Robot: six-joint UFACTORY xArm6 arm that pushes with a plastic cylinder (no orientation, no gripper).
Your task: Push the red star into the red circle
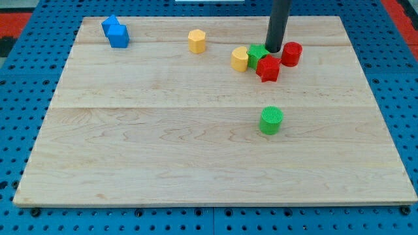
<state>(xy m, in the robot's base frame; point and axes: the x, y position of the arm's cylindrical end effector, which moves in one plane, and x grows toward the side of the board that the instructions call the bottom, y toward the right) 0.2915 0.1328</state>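
The red star (268, 68) lies at the view's upper right on the wooden board (163, 143). The red circle (291, 53) stands just up and to the right of it, a small gap apart. My tip (273, 49) rests between them at their upper side, just above the red star and left of the red circle. A green block (257, 55) touches the red star's left side, partly behind my rod.
A yellow block (240, 59) sits against the green block's left. Another yellow block (196, 41) lies further left. Two blue blocks (115, 32) sit together at the upper left. A green cylinder (270, 121) stands below the red star.
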